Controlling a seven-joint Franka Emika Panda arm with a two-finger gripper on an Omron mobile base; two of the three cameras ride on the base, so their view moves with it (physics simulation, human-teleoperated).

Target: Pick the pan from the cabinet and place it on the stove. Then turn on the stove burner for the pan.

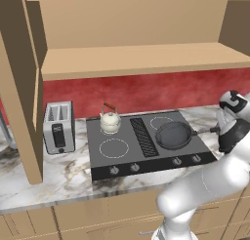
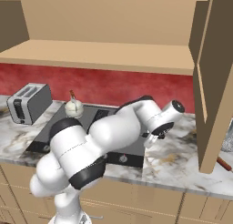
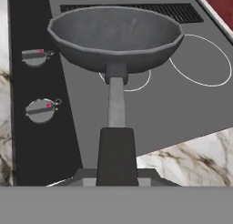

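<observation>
One round, shallow dark grey frying pan with a long straight handle sits at the top centre of the hand view, over the small thin white ring burner of the flat black glass cooktop; whether its base rests on the glass or hangs just above I cannot tell. The end effector at the bottom centre is closed almost fully on the end of that handle, so the pan is held level from the far end, probably to let the bowl settle centred on the ring.

In the left base view the pan lies right of centre, beside the ribbed vent, with the cream kettle on the back left ring and a silver toaster on the marble surface at the left. The light tan wooden cabinet above stands open, its shelf bare.

Two small round knobs at the left of the hand view carry red marks; no writing or brand is legible anywhere.
</observation>
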